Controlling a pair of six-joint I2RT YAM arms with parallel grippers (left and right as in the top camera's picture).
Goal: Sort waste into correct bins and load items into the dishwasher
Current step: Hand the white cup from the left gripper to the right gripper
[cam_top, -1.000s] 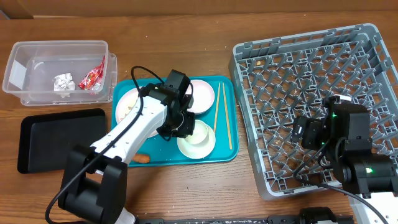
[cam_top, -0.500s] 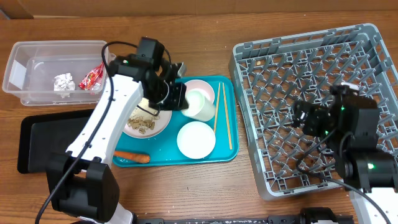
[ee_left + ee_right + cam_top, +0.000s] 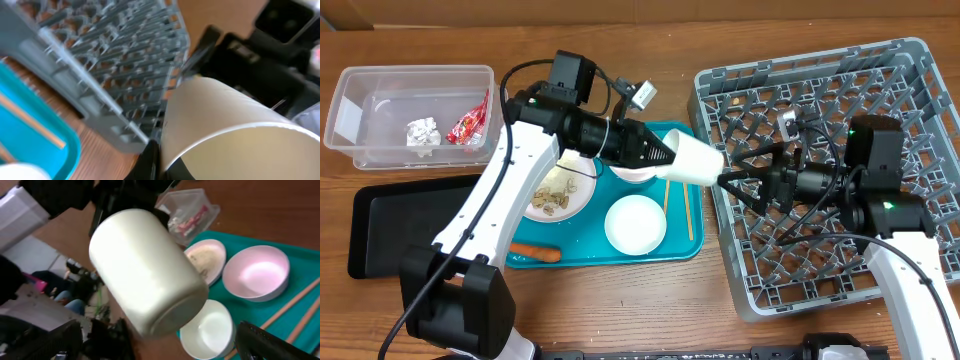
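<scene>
Cup [image 3: 696,160] is off the teal tray [image 3: 590,238] and now hangs over the gap between the tray and the rack [image 3: 840,80], centre of the overhead frame. It lies tilted on its side, base toward the rack. A second ago the left arm is low over the tray; half a second ago the cup is just lifted above it.

Left claw [image 3: 666,155]: closed tight on the cup's rim wall, holding it alone.

Right claw [image 3: 738,178]: swung in from the rack's right half, jaws at full spread and facing the cup's base. Right wrist view shows the cup [image 3: 150,275] between the spread fingers, not gripped. Contact: cannot tell.

Judgement: hand-over in progress. The right claw must close before the left lets go, or the cup drops at the rack's edge.

Remaining on the tray: plate [image 3: 555,192] with scraps, two bowls [image 3: 635,225], chopsticks [image 3: 688,215] and carrot [image 3: 533,251]. Wrapper [image 3: 468,122] and paper ball [image 3: 422,132] sit in the tub [image 3: 380,85], upper left.
</scene>
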